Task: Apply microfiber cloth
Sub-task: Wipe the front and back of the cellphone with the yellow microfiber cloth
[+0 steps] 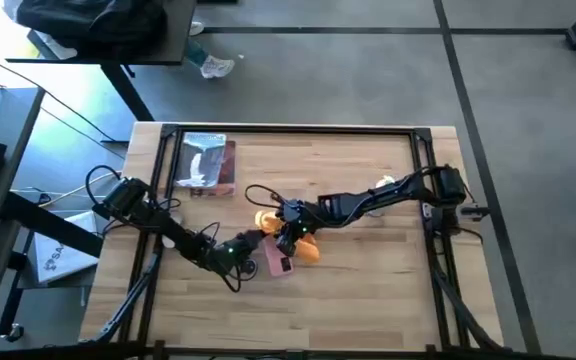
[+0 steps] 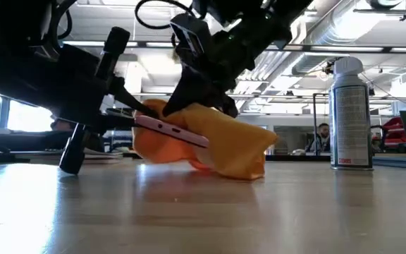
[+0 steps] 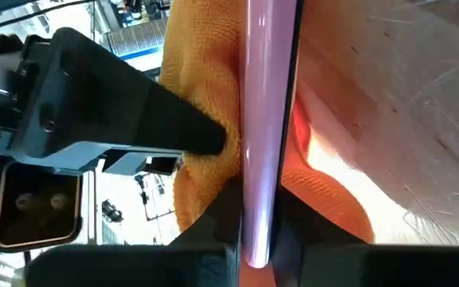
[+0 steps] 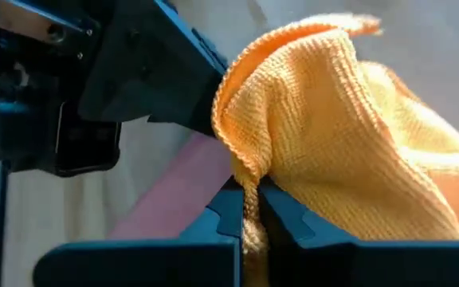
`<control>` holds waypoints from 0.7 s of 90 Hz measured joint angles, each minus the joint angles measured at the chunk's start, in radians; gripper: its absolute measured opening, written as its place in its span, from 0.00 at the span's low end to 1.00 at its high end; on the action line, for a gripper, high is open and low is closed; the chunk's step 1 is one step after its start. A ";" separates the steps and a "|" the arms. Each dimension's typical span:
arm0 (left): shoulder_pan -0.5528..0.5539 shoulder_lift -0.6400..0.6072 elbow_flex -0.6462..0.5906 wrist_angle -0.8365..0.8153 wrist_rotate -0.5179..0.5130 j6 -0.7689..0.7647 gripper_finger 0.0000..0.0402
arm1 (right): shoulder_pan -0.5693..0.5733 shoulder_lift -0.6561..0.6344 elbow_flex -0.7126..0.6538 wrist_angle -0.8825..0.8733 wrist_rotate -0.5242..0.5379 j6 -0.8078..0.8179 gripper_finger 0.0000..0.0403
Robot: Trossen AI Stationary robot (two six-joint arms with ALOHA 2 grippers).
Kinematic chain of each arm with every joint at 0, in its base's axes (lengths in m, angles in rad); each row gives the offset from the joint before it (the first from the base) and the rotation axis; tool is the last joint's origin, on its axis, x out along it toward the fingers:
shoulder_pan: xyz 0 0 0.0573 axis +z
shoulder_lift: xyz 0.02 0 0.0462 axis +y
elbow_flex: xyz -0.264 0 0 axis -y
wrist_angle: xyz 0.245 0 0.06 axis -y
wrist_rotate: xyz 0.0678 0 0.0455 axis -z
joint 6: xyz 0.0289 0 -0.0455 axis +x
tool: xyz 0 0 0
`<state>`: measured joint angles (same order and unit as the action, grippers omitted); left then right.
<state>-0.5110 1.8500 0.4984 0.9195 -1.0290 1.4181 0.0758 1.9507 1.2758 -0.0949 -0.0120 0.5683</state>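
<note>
**Cloth pinched, phone clamped**

Microfiber cloth (image 4: 349,135) draped in orange folds over the pink phone (image 2: 171,132), a bunched edge nipped between the nearly closed jaws of the right gripper (image 4: 249,209) (fabric spilling out to one side of the fingers). Left gripper (image 3: 257,215) clamped on the thin edge of the phone, held tilted off the wooden table (image 2: 203,212), cloth pressed against one face. Spray can (image 2: 350,113) upright, well apart.

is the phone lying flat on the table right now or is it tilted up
Tilted. In the low view the phone slopes above the wood with the left gripper shut on one end, and the microfiber cloth draped over it.
</note>
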 joint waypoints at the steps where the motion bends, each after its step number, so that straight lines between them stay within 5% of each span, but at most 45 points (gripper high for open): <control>1: 0.000 0.000 0.000 0.000 0.000 0.001 0.03 | -0.002 0.000 0.000 0.000 0.004 -0.002 0.00; 23: -0.023 -0.001 0.000 0.002 -0.003 0.023 0.03 | -0.053 0.000 0.000 -0.003 0.035 -0.058 0.00; 49: -0.027 -0.002 0.000 0.003 -0.006 0.024 0.03 | -0.049 0.001 -0.001 0.132 -0.052 -0.099 0.00; 63: -0.027 -0.002 0.000 0.006 -0.015 0.024 0.03 | -0.017 0.001 -0.001 0.140 0.041 -0.138 0.00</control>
<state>-0.5382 1.8481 0.4988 0.9251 -1.0444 1.4422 0.0585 1.9514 1.2751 0.0456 0.0287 0.4306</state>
